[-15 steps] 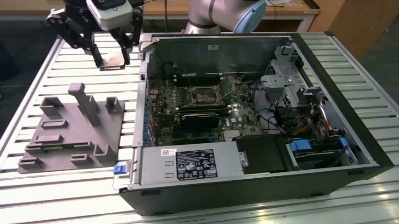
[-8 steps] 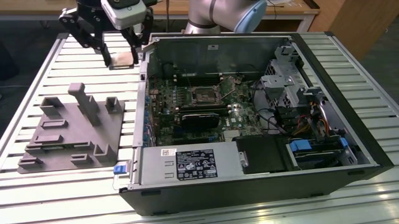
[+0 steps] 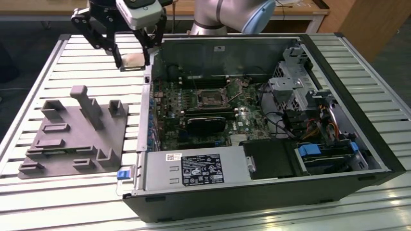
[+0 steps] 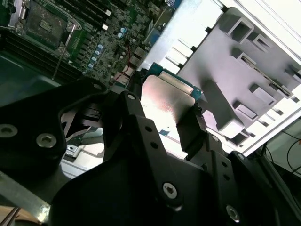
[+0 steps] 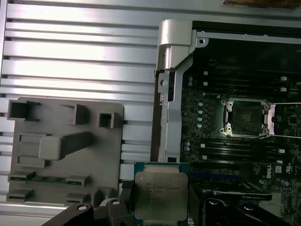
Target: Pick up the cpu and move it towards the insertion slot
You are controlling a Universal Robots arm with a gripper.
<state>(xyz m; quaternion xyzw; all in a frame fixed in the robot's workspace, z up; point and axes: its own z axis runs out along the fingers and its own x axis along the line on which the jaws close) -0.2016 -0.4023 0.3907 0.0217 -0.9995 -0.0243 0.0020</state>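
Black gripper linkages are crowding the foreground in the second wrist view, and between them your gripper [image 4: 176,110] is clamping the cpu [image 4: 167,96] by two opposite edges, flat face toward the camera. You are holding the chip in the air, clear of the slatted aluminium table [image 3: 77,53], just outside the far corner of the open computer case [image 3: 378,159] on the exterior view's left. In the first wrist view the cpu [image 5: 161,195] is showing a silver metal lid with faint print on a green-edged board, square, so no long axis to mind. Your target, the insertion slot [image 3: 210,96], is lying inside the case on the motherboard, toward the exterior view's right of the gripper and nearer the camera, a dark square in a thin silver bracket. The grey fixture plate [image 3: 70,137] is sitting on the table to the exterior view's left of the case
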